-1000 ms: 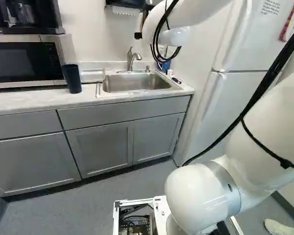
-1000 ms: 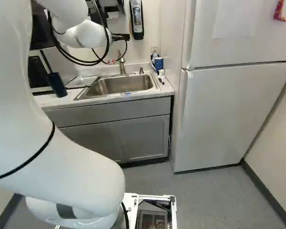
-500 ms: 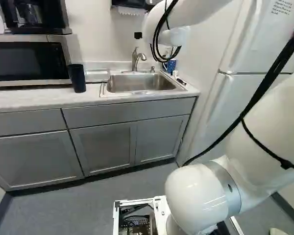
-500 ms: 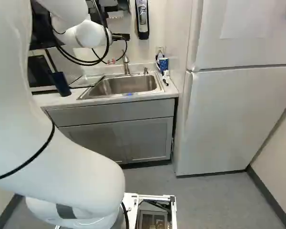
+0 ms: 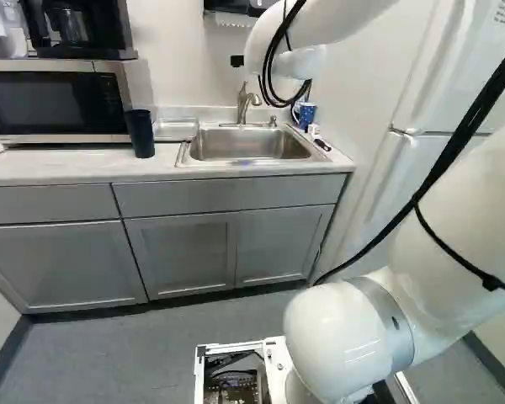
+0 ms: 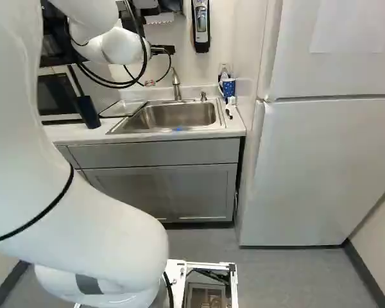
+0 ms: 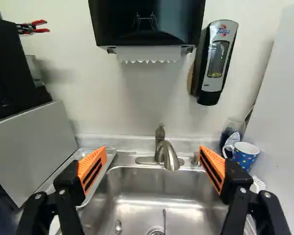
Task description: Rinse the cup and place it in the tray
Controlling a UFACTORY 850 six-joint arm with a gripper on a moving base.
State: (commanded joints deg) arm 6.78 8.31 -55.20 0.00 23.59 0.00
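Observation:
The black part of my gripper (image 6: pixel 162 49) shows beyond the white wrist in the right base view. In the wrist view the gripper (image 7: pixel 152 149) is open wide, nothing between its orange pads, over the sink (image 7: pixel 157 196) and facing the faucet (image 7: pixel 169 154). A blue dotted mug (image 7: pixel 245 155) stands on the counter behind the sink's fridge-side corner, beyond one finger. A dark tumbler (image 5: pixel 140 133) is upright on the counter at the sink's other side. Between tumbler and sink lies a shallow metal tray (image 5: pixel 176 129). Which vessel is the cup, I cannot tell.
A microwave (image 5: pixel 55 101) with a coffee maker (image 5: pixel 77 25) on top stands beside the tumbler. Above the sink hang a towel dispenser (image 7: pixel 147 22) and a soap dispenser (image 7: pixel 216 58). The fridge (image 6: pixel 321 167) is beside the counter. Small metal items lie in the basin.
The base has turned to the left, so the whole room shifts rightward in both base views. My arm keeps its pose against its lowest joint. Mug, tumbler and tray stay put on the counter.

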